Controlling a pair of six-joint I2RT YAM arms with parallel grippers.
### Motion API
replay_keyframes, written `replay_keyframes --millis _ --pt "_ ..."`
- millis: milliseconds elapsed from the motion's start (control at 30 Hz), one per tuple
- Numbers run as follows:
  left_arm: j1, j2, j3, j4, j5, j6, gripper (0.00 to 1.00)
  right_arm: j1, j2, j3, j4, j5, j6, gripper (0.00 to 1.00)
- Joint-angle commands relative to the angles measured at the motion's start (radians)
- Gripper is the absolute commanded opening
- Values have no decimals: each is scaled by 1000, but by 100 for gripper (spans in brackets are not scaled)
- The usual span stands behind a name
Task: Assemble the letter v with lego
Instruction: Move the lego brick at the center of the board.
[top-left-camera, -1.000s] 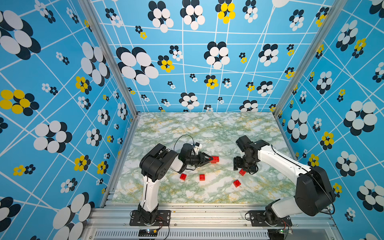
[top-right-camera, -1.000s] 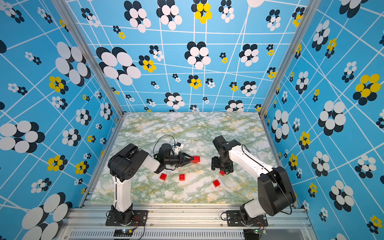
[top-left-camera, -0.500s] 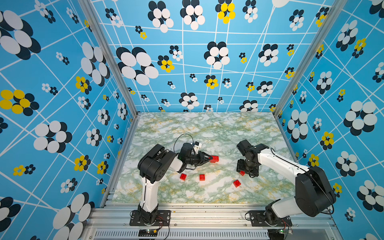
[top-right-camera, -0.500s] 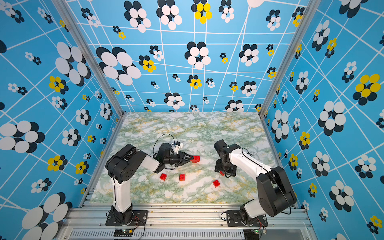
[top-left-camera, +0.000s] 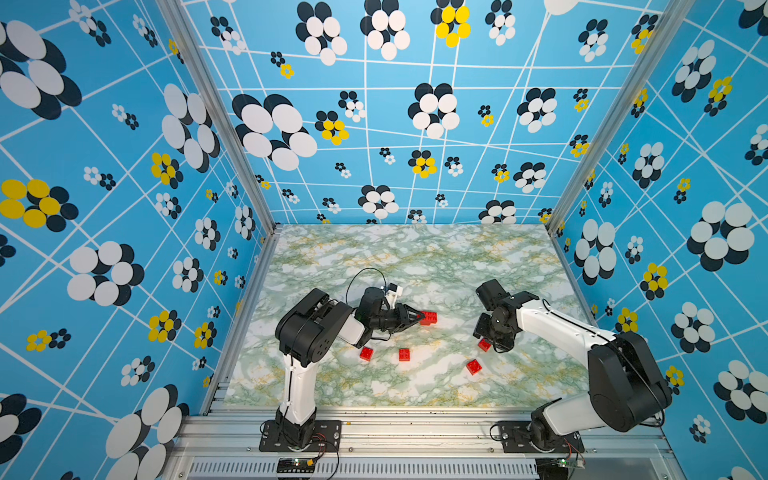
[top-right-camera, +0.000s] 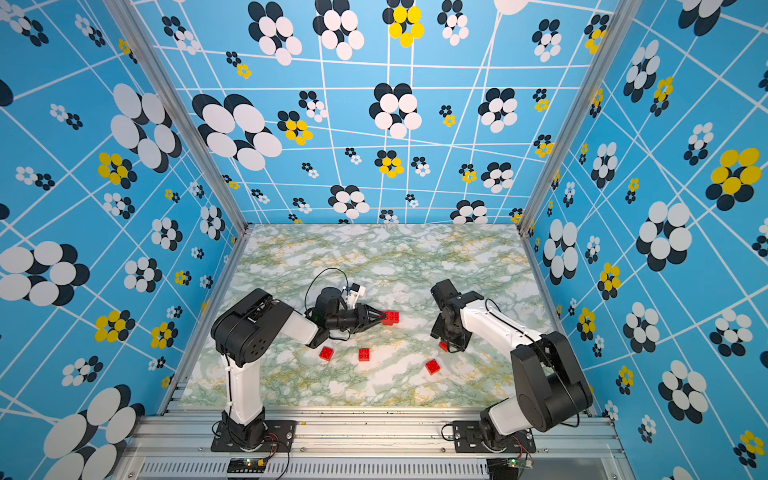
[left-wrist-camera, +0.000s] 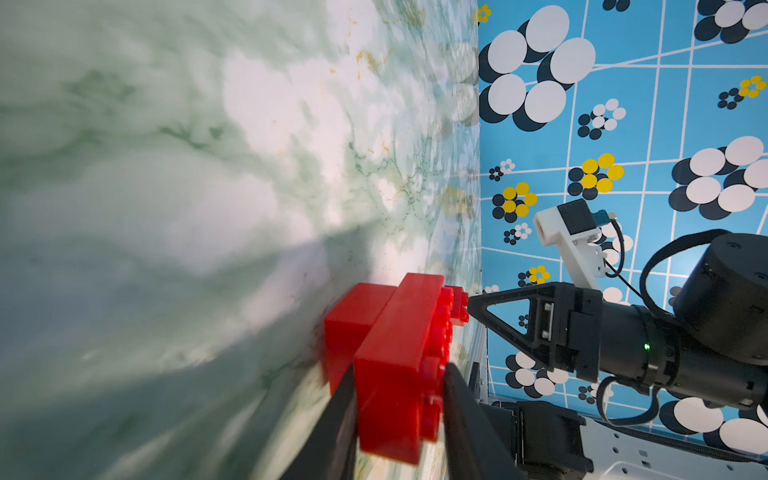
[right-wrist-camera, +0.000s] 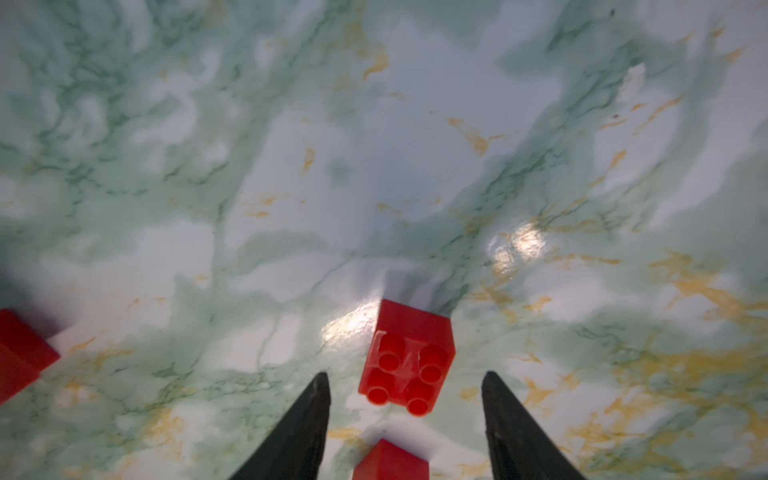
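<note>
The left gripper (top-left-camera: 417, 320) lies on its side and is clamped hard on the long brick (left-wrist-camera: 399, 374). One of its dark fingers (left-wrist-camera: 343, 419) is under the brick and the other is over the studded top. A short brick (left-wrist-camera: 353, 324) is stuck beneath the long one's far end, offset like a stair step, and it looks to rest on the table (top-left-camera: 415, 257) about mid-way across. The letter v (top-right-camera: 390, 318) amounts to just this two-brick step.

Across from it the right gripper (right-wrist-camera: 405, 376) points straight down with its jaws parted and nothing in them. In its wrist view a square brick (right-wrist-camera: 409, 357), four studs up, lies on the table in the gap ahead of the fingertips, clear of both. A second red piece (right-wrist-camera: 390, 461) peeks in nearer the wrist, and a third (right-wrist-camera: 20, 353) sits at the frame's edge.

In both top views only one half-hidden brick (top-left-camera: 484, 345) shows under that gripper, and I can't tell which of the wrist-view ones it is. A lone brick (top-left-camera: 473, 366) sits just beside it, nearer the front rail. Two more, the outer brick (top-left-camera: 365, 353) and the inner brick (top-left-camera: 404, 354), lie near each other in front of the left gripper.

Blue flowered walls (top-left-camera: 124, 208) close in three sides.
</note>
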Motion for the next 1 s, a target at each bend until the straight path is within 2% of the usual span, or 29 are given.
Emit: replay_keyframes --millis 0,233,500,767,967 --pt "11 16 -27 -20 -35 10 33 -5 38 -20 32 -2 18 60" --pt "10 26 -39 1 -44 6 33 -4 58 -28 53 -6 11 55" --pt "11 57 -55 63 -48 -22 34 -4 82 15 11 9 -64 41" --pt "11 97 -75 130 -49 -50 39 29 193 176 -99 35 -244 40" --pt "10 95 -74 133 -49 -53 38 36 259 252 -87 -7 -307 39"
